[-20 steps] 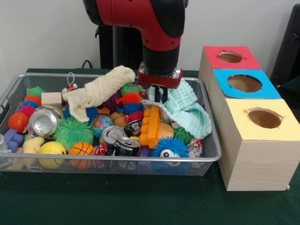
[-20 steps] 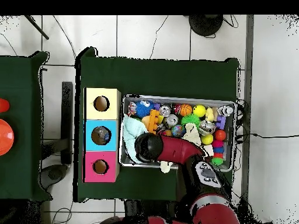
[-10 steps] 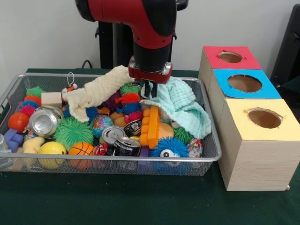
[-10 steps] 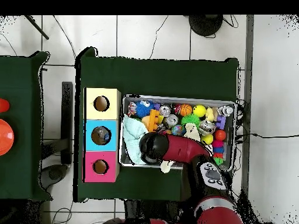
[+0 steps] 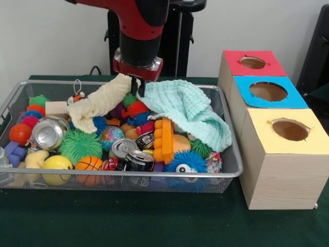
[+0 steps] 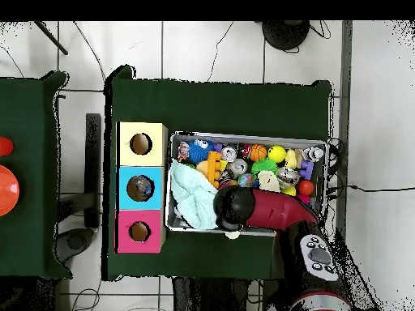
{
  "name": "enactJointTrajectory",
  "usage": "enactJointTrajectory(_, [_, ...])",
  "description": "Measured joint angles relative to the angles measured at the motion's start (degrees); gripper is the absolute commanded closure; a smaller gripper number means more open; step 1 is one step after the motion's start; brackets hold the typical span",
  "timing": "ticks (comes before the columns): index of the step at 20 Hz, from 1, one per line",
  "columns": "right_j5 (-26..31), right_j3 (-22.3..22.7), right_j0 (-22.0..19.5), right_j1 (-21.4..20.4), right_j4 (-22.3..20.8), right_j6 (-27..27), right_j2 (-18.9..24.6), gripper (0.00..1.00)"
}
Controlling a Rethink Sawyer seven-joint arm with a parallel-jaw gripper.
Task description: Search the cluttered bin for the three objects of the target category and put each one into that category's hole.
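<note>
While gripper (image 5: 135, 84) hangs at wire bin's (image 5: 154, 175) back edge, between cream cloth (image 5: 100, 102) and mint cloth (image 5: 190, 110), finger spread indiscernible.

In the front view, the wire basket (image 5: 15, 100) sits left of a row of three boxes (image 5: 280, 154). Inside, a draped cloth (image 5: 193, 110) lies right of a second cloth (image 5: 100, 103). Cans (image 5: 49, 133), apparently three, lie nearer the front rim.
</note>
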Motion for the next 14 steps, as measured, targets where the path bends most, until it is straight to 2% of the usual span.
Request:
enactJointTrajectory(8, [0.50, -1.28, -2.04, -1.71, -2.02, 0.00, -0.03, 1.00])
enactJointTrajectory(14, [4.25, -3.03, -5.09, -3.20, -3.90, 0.00, 0.02, 1.00])
